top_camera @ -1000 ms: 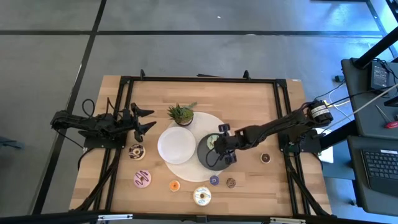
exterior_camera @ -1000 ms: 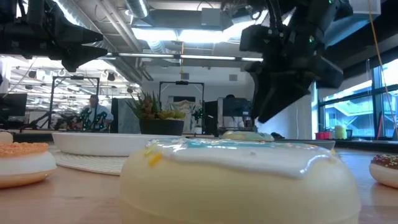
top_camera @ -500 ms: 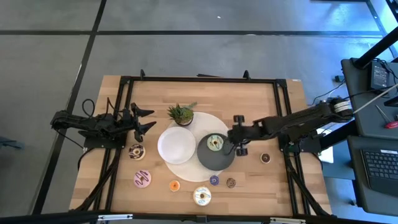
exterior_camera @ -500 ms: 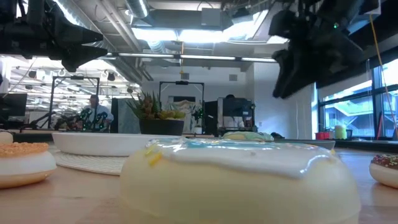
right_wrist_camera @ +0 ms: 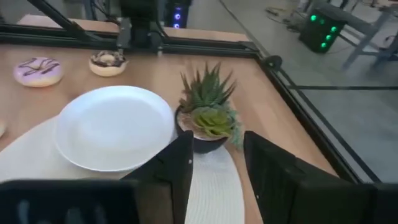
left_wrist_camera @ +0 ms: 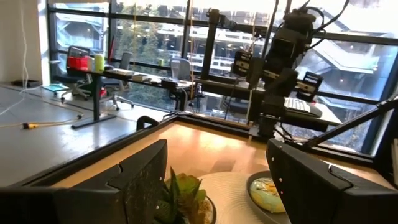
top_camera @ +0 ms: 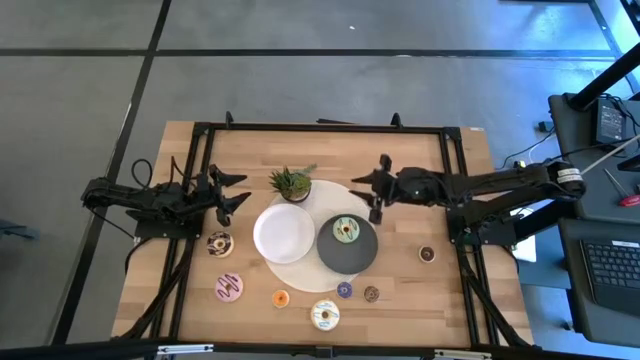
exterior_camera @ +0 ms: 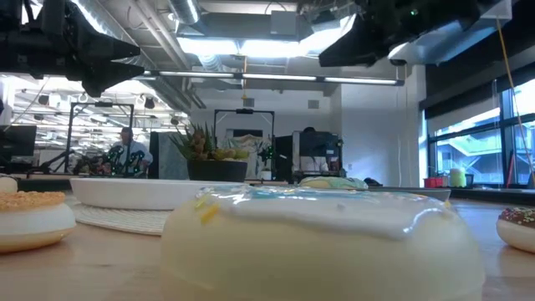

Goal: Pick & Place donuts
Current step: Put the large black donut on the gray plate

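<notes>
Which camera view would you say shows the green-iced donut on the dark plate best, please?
The high view: the green-iced donut shows whole, lying on the dark plate. The left wrist view catches part of it past a finger; the low view shows only a distant sliver; the right wrist view misses it.

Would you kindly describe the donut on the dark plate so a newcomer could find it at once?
Start at the round pale mat in the middle of the wooden table. Two plates sit on it: a white plate and a dark grey plate. The green-iced donut lies on the dark one, the only donut on any plate.
</notes>
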Available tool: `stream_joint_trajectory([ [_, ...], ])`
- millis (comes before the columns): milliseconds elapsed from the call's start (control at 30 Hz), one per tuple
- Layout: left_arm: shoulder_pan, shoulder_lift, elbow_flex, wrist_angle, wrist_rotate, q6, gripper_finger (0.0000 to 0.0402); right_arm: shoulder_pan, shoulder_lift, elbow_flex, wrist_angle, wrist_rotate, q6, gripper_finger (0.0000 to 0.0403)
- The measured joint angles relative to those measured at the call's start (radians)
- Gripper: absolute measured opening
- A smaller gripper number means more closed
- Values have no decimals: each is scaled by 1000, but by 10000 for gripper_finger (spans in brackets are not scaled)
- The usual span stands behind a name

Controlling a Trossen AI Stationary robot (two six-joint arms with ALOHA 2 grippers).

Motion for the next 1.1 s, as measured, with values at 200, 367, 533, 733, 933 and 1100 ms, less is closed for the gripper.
stream_joint_trajectory([
  [200, 0, 0, 0, -1, 57, -84, 270, -33, 5, 1, 0, -1, -156, 144],
  [367, 0, 5, 0, 18, 110, -71, 269, -45, 11, 2, -59, -1, -156, 144],
  [533, 0, 72, 43, -5, 62, -206, 255, -45, -11, 3, -182, -8, 33, 144],
  [733, -1, 248, 177, -109, 84, -253, 233, 5, -56, 3, -338, -38, 219, 144],
  [933, -24, 522, 406, -296, 151, -287, 216, 58, -55, 3, -394, -36, 338, 144],
  [1100, -67, 780, 658, -689, 126, -385, 206, 92, -55, 3, -396, -5, 344, 144],
])
